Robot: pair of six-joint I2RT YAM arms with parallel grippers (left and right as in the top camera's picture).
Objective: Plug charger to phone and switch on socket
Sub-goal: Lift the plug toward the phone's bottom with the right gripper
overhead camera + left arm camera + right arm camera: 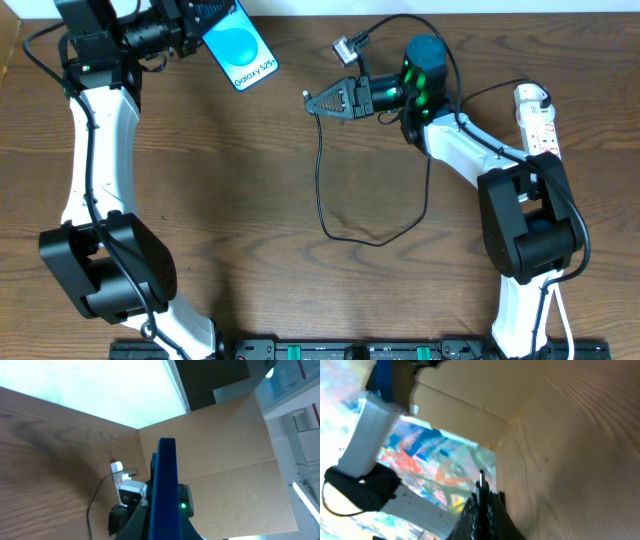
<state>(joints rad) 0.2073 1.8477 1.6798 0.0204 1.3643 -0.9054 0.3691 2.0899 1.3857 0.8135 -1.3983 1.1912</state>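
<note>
The phone (238,50), with a blue screen reading "Galaxy S25", is lifted and tilted at the top left, and my left gripper (205,30) is shut on it. The left wrist view shows the phone (166,475) edge-on between the jaws of that gripper (162,520). My right gripper (315,100) hovers mid-table, pointing left toward the phone and shut on the charger's small plug tip (480,479). The thin black charger cable (322,190) hangs down from it and loops across the wood. The white socket (535,115) lies at the far right edge.
The right arm's base (451,349) stands at the lower right, and the left arm's base (100,265) is at the lower left. Brown cardboard panels (225,450) stand beyond the table. A cable loop (375,238) lies on the table's middle.
</note>
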